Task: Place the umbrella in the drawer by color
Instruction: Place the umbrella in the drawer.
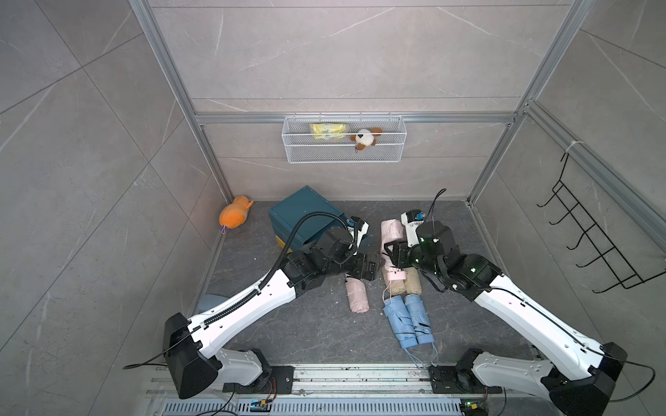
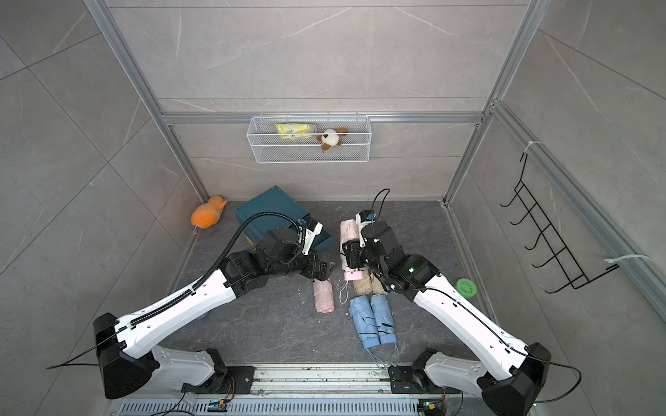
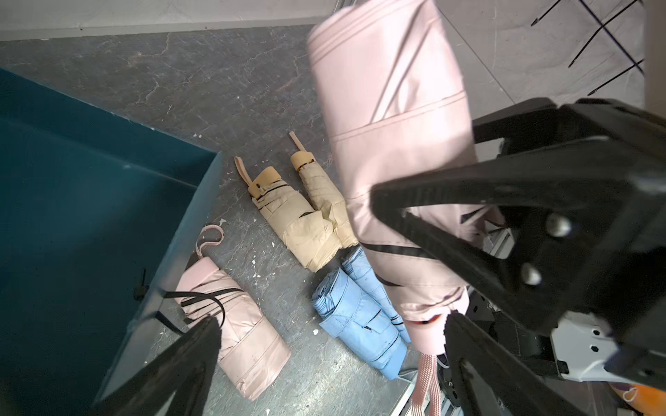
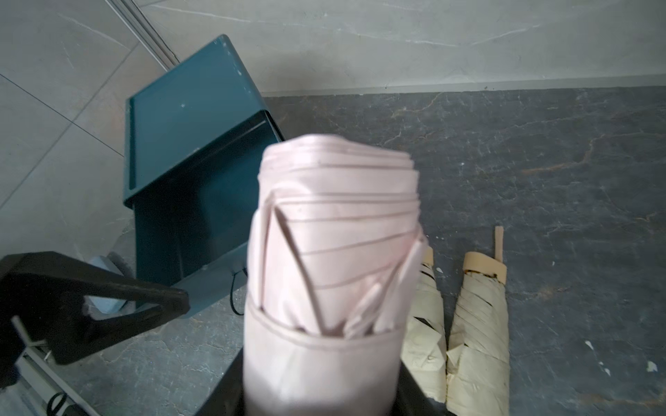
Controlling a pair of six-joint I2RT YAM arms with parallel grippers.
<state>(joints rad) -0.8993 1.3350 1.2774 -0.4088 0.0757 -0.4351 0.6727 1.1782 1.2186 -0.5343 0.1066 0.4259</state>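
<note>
In both top views, your right tool is clamped on the pink umbrella, lifted beside the teal drawer unit toward the tabletop's far edge. The left tool, spread wide and empty, sits just beside it, so the arms may collide.

Left wrist view: the wall of the open drawer could snag the umbrella's hanging strap.

Right wrist view: folded fabric overhangs the jaws and may slip if you tilt.

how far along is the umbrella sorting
Done: the drawer is open; no umbrella shows in its visible part. In hand: the right gripper is shut on one pink umbrella, lifted off the floor; the left gripper is open, empty. Left: the other pink umbrella, two beige umbrellas and two blue umbrellas lie on the floor.
</note>
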